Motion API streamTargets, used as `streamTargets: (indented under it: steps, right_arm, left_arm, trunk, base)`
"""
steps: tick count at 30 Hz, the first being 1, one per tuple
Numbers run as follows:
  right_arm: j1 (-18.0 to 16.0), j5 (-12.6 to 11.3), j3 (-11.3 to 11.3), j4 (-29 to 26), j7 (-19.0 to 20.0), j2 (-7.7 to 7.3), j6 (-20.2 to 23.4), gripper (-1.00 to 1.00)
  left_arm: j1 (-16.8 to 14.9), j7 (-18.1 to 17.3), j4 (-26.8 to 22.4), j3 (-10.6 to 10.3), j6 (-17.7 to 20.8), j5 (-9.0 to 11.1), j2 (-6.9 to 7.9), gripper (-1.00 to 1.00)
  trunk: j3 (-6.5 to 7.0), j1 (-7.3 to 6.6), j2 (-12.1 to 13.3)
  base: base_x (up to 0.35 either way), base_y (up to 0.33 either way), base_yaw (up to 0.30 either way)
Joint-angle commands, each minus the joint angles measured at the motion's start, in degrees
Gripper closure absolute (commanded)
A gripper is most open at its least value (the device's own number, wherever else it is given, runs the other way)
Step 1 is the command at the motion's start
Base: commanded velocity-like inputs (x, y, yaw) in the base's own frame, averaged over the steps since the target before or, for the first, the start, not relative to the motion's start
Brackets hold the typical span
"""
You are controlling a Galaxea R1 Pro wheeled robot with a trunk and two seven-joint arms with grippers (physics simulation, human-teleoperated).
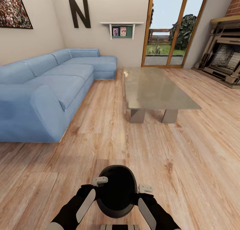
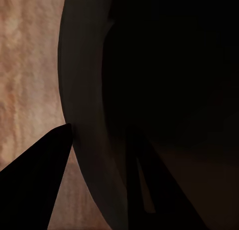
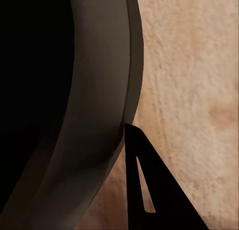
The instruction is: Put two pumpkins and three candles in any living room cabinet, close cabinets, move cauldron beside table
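Note:
The black cauldron point(image 1: 117, 190) hangs low in front of me in the head view, mouth tilted toward the camera, over the wood floor. My left gripper point(image 1: 100, 181) is shut on its rim on one side and my right gripper point(image 1: 145, 189) on the other. In the left wrist view the cauldron's rim point(image 2: 84, 115) runs between a dark finger point(image 2: 35, 190) outside and another inside. In the right wrist view the rim point(image 3: 104, 90) lies against an outer finger point(image 3: 144, 190). The grey glossy table point(image 1: 156, 88) stands ahead, a little to the right, well apart from the cauldron.
A blue corner sofa point(image 1: 50, 87) fills the left side. A fireplace point(image 1: 226, 60) is at the far right, glass doors point(image 1: 166, 27) at the back, and a small wall shelf point(image 1: 122, 29) with photos. Open wood floor point(image 1: 126, 146) lies between me and the table.

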Motion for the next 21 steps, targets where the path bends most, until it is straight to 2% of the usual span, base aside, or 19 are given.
streamTargets:
  steps: [1, 5, 21]
  right_arm:
    - [-0.01, 0.21, -1.58, -0.17, -1.16, 0.0, 0.6, 1.0]
    - [-0.01, 0.21, -1.57, -0.21, -1.15, 0.0, 0.6, 1.0]
    - [-0.01, 0.12, -1.61, -0.26, -1.14, -0.23, -0.14, 1.0]
  left_arm:
    - [-0.04, 0.58, -0.77, 0.26, 0.05, 1.57, -0.48, 1.0]
    - [-0.04, 0.58, -0.77, 0.26, 0.03, 1.57, -0.49, 1.0]
    - [-0.04, 0.58, -0.77, 0.26, 0.08, 1.57, -0.42, 1.0]
  trunk:
    - [-0.04, -0.01, -0.02]
    - [0.4, -0.06, 0.0]
    - [3.27, -3.58, 6.42]
  base:
    - [0.0, 0.0, 0.0]
    - [0.0, 0.0, 0.0]
    - [0.0, 0.0, 0.0]
